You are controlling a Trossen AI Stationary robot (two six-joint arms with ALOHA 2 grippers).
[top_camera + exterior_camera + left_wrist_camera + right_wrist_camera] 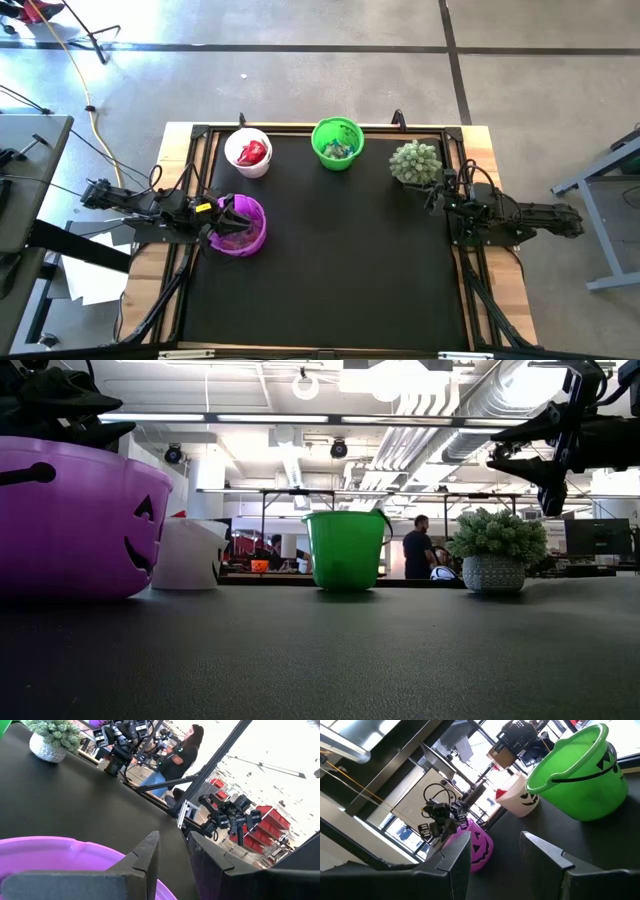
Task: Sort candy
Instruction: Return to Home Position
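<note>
Presently, left gripper (226,218): poised over the violet bucket (258,232), fingers slightly apart, holding nothing; right gripper (436,196): at the right edge of the mat (330,270), beside the potted plant (415,161), fingers apart, empty. Candy: red pieces (252,152) lay in the white bucket (231,147); blue-white pieces (338,150) in the green bucket (320,133). Handling note: the left arm should rise above the rim before retracting, lest it tip the bucket.
</note>
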